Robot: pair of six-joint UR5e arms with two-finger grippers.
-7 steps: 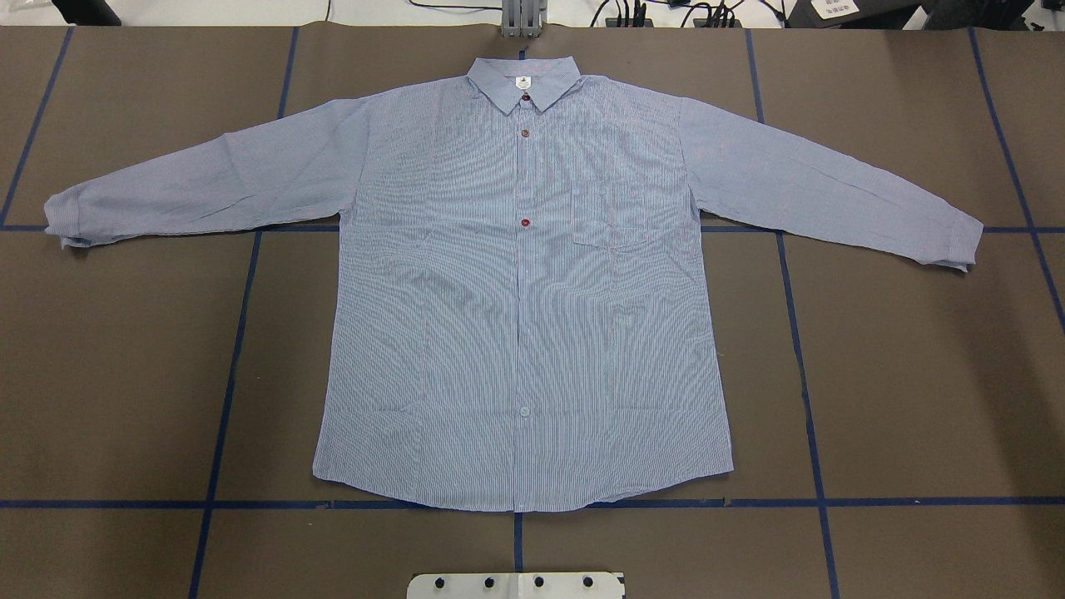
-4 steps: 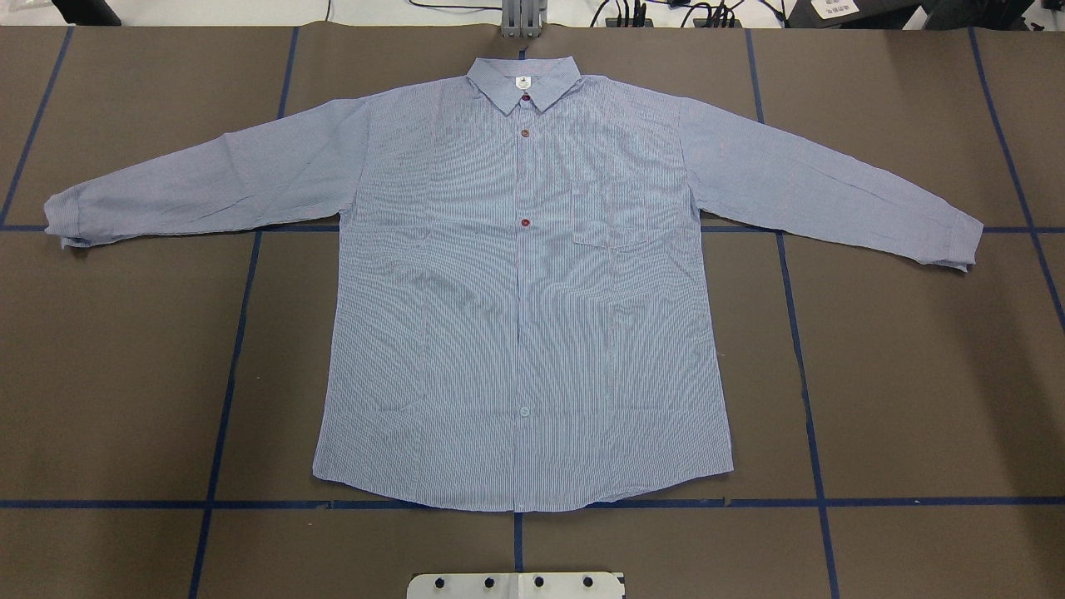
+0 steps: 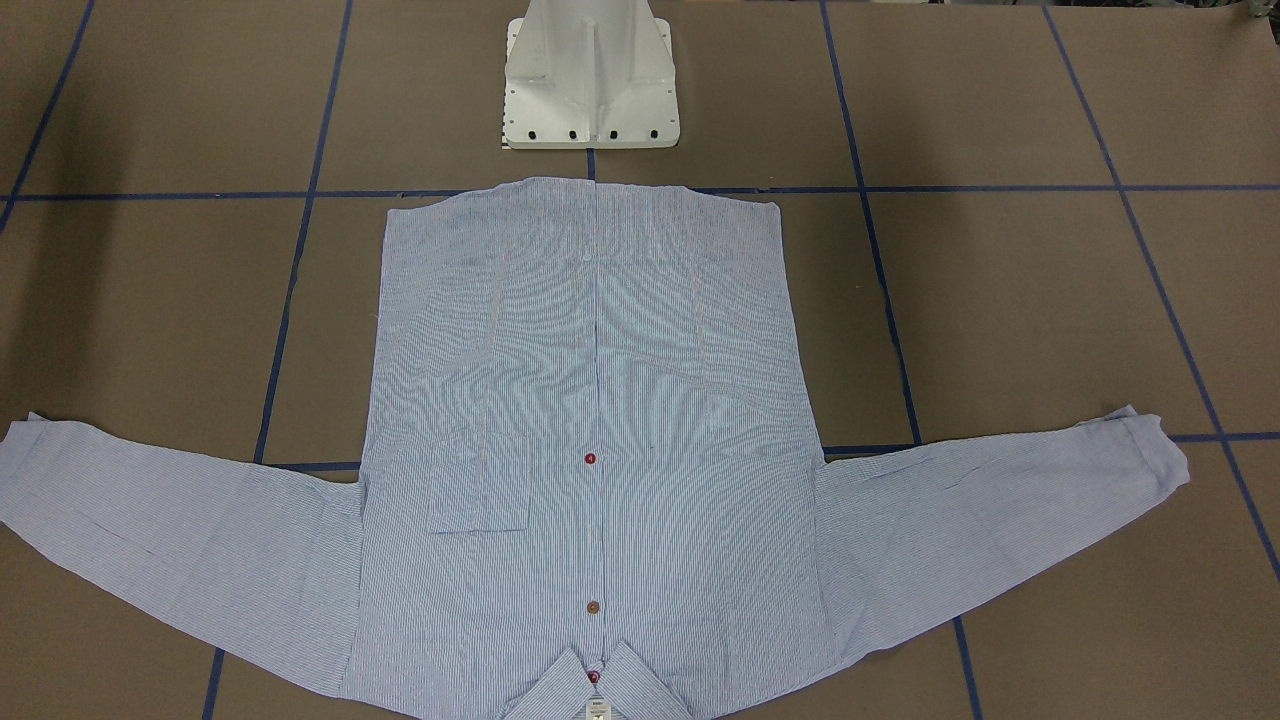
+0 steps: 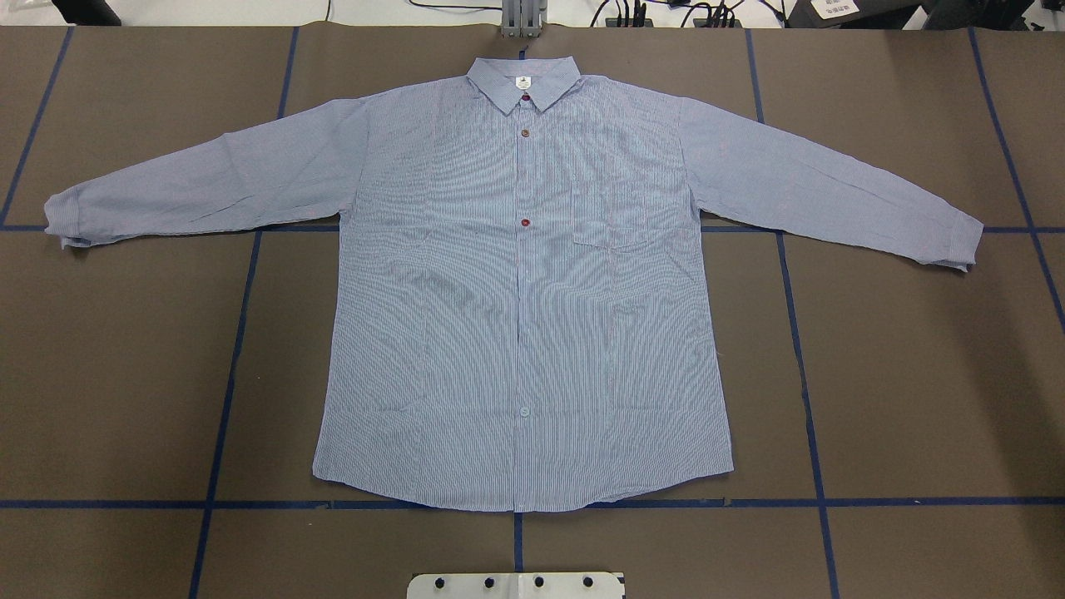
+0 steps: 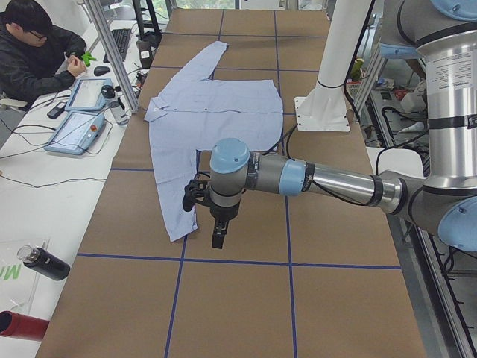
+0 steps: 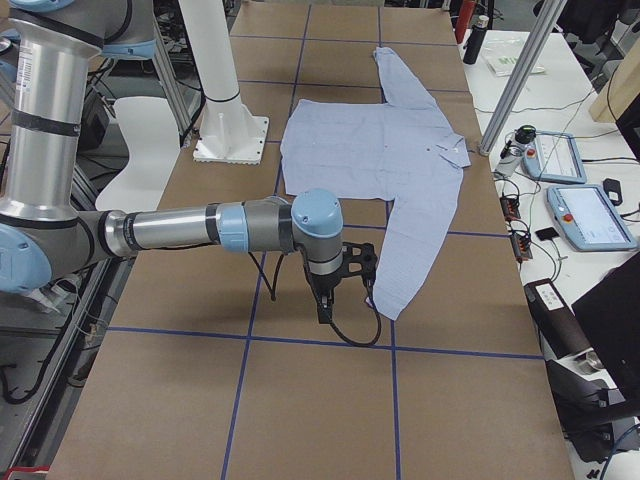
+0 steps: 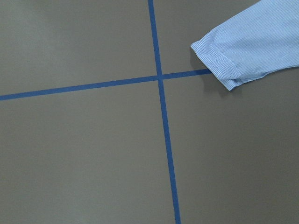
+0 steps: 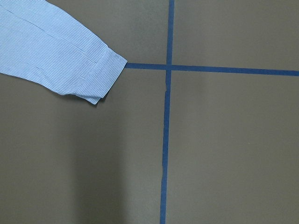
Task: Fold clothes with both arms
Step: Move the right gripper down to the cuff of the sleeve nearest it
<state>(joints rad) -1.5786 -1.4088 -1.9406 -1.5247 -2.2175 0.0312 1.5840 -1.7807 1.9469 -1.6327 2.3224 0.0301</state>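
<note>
Whether the fingers of the left gripper (image 5: pixel 218 239) and the right gripper (image 6: pixel 323 303) are spread or pressed together cannot be told: each shows only in a side view, pointing down over the brown table (image 4: pixel 915 374) near a sleeve's end. The light blue striped shirt (image 4: pixel 516 316) fills the middle of the overhead view. It lies flat and front up, with the collar (image 4: pixel 522 83) at top centre, dark red buttons (image 4: pixel 526 222) down the front, the pocket (image 4: pixel 610 216) to their right, and the sleeves spread toward both edges. Against the earlier overhead frames, the shirt lies just as it did.
</note>
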